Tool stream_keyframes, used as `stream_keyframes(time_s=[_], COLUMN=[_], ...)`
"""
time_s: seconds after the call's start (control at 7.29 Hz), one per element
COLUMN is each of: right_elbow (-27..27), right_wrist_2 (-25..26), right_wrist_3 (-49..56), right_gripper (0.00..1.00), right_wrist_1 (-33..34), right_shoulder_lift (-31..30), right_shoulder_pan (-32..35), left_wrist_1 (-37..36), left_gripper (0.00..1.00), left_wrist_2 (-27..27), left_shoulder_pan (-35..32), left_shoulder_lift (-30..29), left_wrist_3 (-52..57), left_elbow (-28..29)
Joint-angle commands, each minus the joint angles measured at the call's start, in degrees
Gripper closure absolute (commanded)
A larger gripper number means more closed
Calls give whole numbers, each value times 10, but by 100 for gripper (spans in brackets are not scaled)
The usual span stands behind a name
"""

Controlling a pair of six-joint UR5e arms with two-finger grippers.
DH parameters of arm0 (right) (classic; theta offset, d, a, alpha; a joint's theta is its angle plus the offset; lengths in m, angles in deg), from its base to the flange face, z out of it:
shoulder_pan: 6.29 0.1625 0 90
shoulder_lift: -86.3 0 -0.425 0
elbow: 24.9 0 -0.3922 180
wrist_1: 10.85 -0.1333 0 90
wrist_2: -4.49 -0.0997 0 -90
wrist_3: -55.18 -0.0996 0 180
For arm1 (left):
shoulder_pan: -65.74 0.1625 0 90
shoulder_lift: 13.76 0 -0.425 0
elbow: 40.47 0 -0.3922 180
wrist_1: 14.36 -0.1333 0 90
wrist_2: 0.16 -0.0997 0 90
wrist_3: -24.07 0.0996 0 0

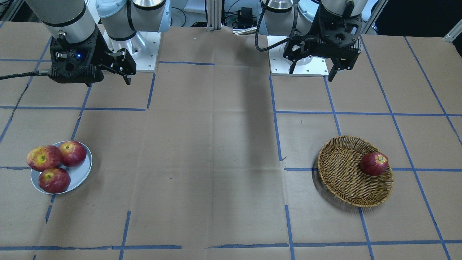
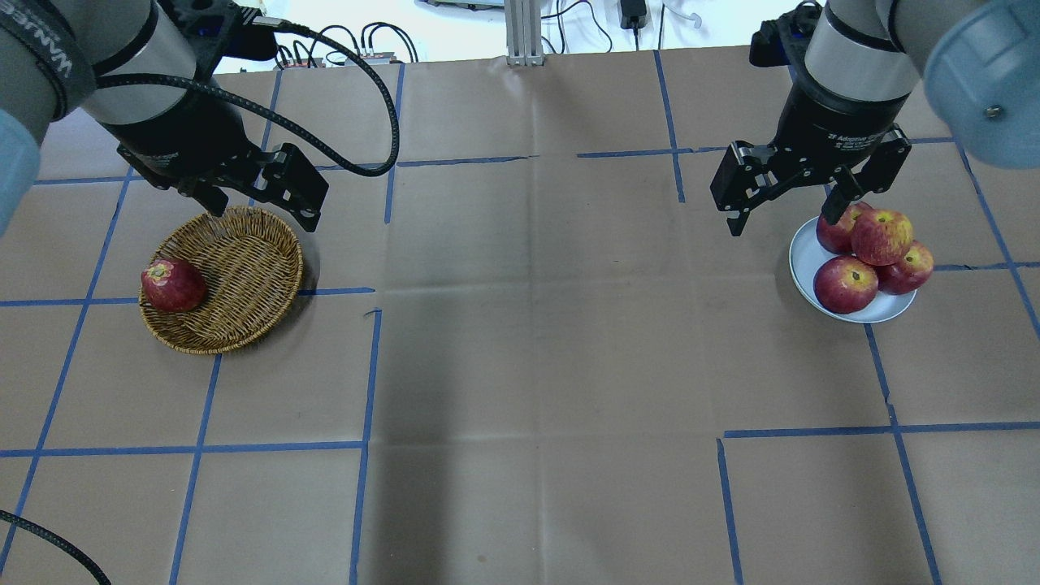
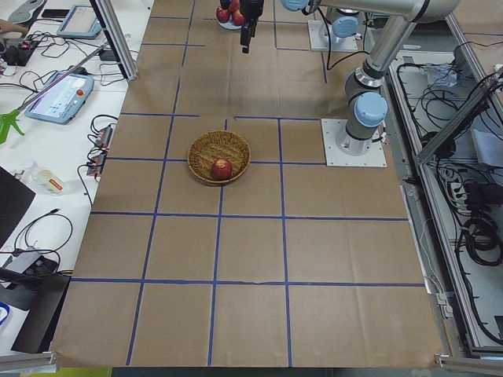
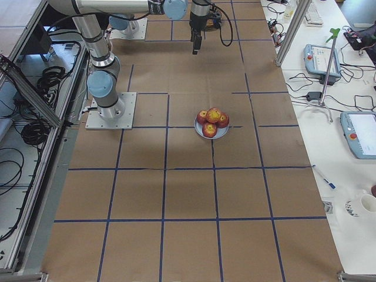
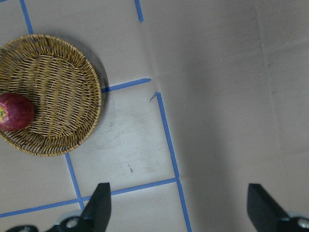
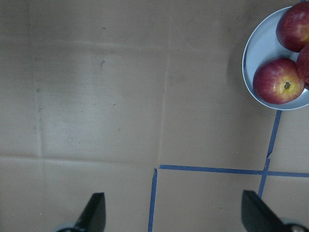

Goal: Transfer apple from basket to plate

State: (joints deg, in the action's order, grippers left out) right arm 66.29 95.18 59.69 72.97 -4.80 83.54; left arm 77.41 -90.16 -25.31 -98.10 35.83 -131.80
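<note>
The apple [image 1: 43, 157] sits in the basket at the robot's left, stem end upward; left claw [image 2: 262, 208] and right claw [image 2: 782, 221] both spread apart.

A broad table covered in brown kraft paper [image 1: 216, 162] fills the scene, marked into large squares by blue tape lines [image 1: 276, 119]. A silver aluminium frame post [image 2: 524, 32] stands at its far edge in the overhead view. A white workbench [image 3: 47, 149] runs along the operators' side, carrying grey-blue handheld control tablets [image 3: 59, 94], loose wires and a white mug [image 4: 367, 204]. Bundles of black cables [image 4: 32, 126] lie along the opposite side. Soft, even light leaves a faint shadow band down the paper's middle
</note>
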Motion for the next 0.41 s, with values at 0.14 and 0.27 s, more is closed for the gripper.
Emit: stream_keyframes(time_s=[0.14,0.27], right_elbow=[0,0], right_wrist_2=[-1,-1], right_wrist_3=[1,1], right_gripper=[0,0], right_wrist_1=[0,0], right_shoulder_lift=[0,0], right_shoulder_pan=[0,0], left_wrist_1=[2,3], left_gripper=[0,0], left_wrist_2=[0,0], left_shoulder_pan=[0,0], left_shoulder_lift=[1,1], left_wrist_3=[-1,-1], left_elbow=[-1,-3])
